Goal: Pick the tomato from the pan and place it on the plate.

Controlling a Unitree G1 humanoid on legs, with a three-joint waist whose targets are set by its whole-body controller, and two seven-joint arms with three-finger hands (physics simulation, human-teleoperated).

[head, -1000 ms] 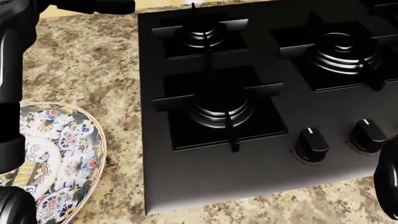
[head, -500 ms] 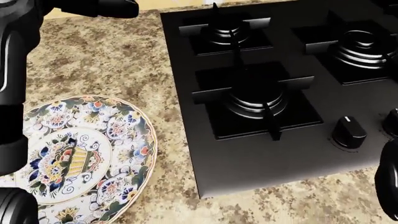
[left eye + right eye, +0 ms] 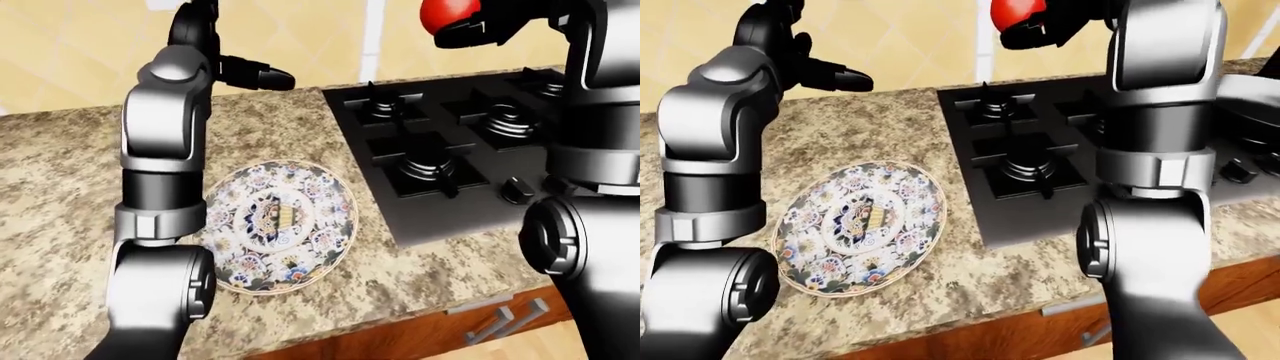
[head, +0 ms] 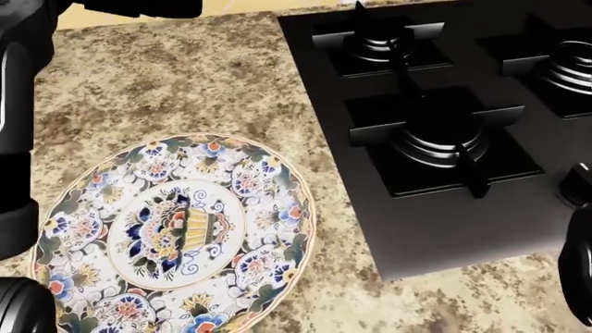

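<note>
A red tomato (image 3: 447,13) is held high at the top of the left-eye view, with my right hand (image 3: 470,22) shut round it, above the black stove (image 3: 470,187). The patterned plate (image 4: 175,232) lies flat on the granite counter, left of the stove and well below and left of the tomato. My left hand (image 3: 262,75) is raised above the counter past the plate, fingers spread and holding nothing. A pan shows at the right edge of the right-eye view.
The stove's burner grates (image 4: 435,139) and a knob (image 3: 515,189) stand right of the plate. The granite counter (image 4: 185,90) runs left and up from the plate. Wooden drawers with metal handles (image 3: 500,322) lie below the counter edge.
The head camera has swung left: the plate and stove slide rightward in the view, and the plate now shows almost whole.
</note>
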